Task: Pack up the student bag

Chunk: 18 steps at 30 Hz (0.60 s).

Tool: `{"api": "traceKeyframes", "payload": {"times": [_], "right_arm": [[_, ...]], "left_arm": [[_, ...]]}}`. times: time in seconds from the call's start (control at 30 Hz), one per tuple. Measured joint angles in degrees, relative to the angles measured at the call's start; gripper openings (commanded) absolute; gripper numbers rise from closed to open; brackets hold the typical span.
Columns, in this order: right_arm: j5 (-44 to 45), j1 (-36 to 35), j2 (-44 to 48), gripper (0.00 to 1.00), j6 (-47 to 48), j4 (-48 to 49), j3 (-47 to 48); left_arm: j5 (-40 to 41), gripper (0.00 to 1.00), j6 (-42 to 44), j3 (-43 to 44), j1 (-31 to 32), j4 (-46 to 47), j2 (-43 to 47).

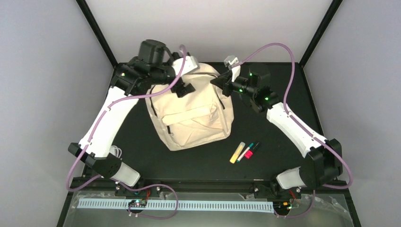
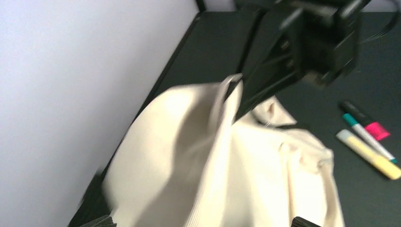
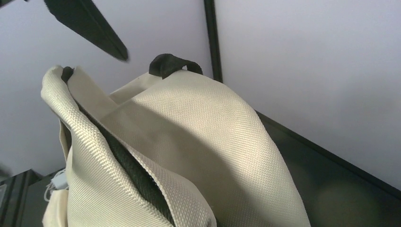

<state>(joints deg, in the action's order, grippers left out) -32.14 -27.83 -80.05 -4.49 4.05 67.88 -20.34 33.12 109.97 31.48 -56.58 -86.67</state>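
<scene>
The student bag [image 1: 189, 113] lies mid-table [image 1: 198, 163], front pocket up, top towards the far wall. The right gripper [image 1: 219, 81] is pinched tight on the bag's top rim and hoists the cream fabric, surely to hold the mouth open for loading. Its own camera shows the slit gaping onto dark lining [image 3: 130, 168], with the black carry handle [image 3: 172, 64] behind. The left gripper [image 1: 182, 90] hovers over the upper-left shoulder, jaws spread wide and apparently gripping nothing. Nothing is packed yet: the yellow highlighter [image 2: 369, 155], teal-capped marker [image 2: 371, 141] and pink-capped marker [image 2: 361, 118] wait side by side near the bag's lower right corner.
</scene>
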Motion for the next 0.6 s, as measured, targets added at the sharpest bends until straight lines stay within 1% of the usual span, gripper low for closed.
{"api": "traceKeyframes", "payload": {"times": [0.07, 0.17, 0.23, 0.3, 0.4, 0.53, 0.6], "right_arm": [[-1.4, 2.0, -1.3, 0.01, -1.1, 1.1, 0.0], [-3.4, 3.9, -3.1, 0.01, -1.9, 2.6, 0.0], [-4.5, 4.4, -3.9, 0.01, -1.9, 3.5, 0.1], [-5.9, 4.8, -4.5, 0.01, -1.9, 3.9, 0.5], [-8.2, 5.4, -5.4, 0.01, -1.9, 4.5, 1.0], [-10.1, 5.7, -6.4, 0.01, -1.8, 4.5, 2.2], [-10.4, 5.7, -7.0, 0.01, -1.8, 4.5, 2.7]], "left_arm": [[-0.2, 0.99, 0.4, -0.5, -4.0, -0.3, 0.8], [-0.2, 0.99, 1.7, -3.2, -12.5, -0.3, 3.0], [-0.4, 0.99, 2.9, -8.0, -16.9, 0.2, 5.9], [-1.6, 0.99, 4.1, -15.0, -20.2, 0.5, 9.6], [-6.0, 0.99, 5.5, -24.6, -24.9, 1.6, 12.9], [-13.1, 0.99, 5.7, -35.1, -29.7, 6.8, 12.6], [-18.5, 0.99, 5.7, -40.1, -31.0, 10.4, 12.7]]}}
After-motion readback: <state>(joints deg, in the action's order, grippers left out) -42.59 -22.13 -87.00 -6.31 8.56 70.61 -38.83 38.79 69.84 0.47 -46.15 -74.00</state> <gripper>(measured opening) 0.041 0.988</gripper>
